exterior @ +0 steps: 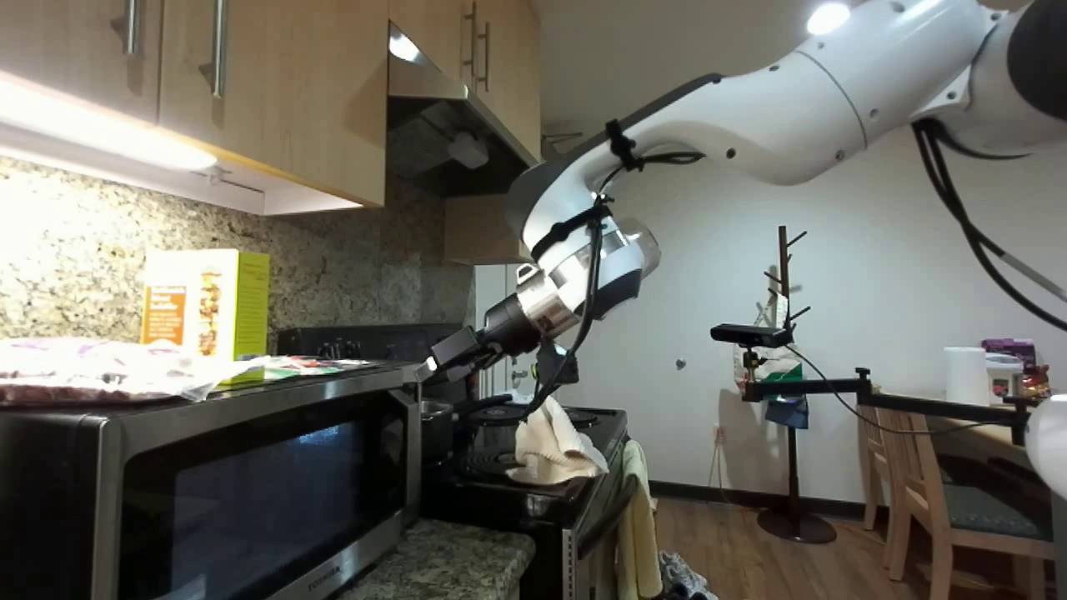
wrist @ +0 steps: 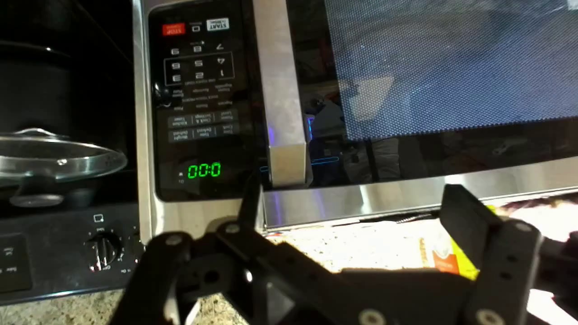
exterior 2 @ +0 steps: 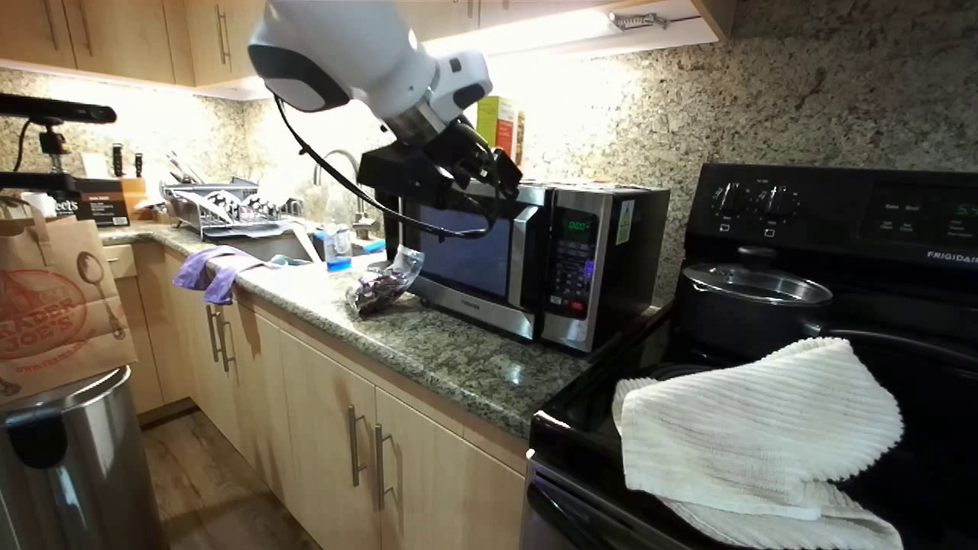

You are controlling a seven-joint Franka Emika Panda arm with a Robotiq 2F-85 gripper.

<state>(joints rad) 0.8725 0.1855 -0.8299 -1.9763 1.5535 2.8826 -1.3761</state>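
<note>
Robotiq hand (wrist: 353, 203), spread, is hovering near the door handle (wrist: 281, 85) of the Toshiba microwave (exterior 2: 481, 263); sideways drift could be causing a collision.

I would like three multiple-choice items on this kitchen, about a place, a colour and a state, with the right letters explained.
1. Where is the pot? A) sink B) stove C) chair
2. What colour are the digits on the microwave? A) green B) red C) white
3. How is the gripper? A) shut on a spoon B) shut, empty C) open

1 B: an exterior view shows it there, behind the towel.
2 A: they glow green in the wrist view.
3 C: its fingers stand apart in that view.
</note>
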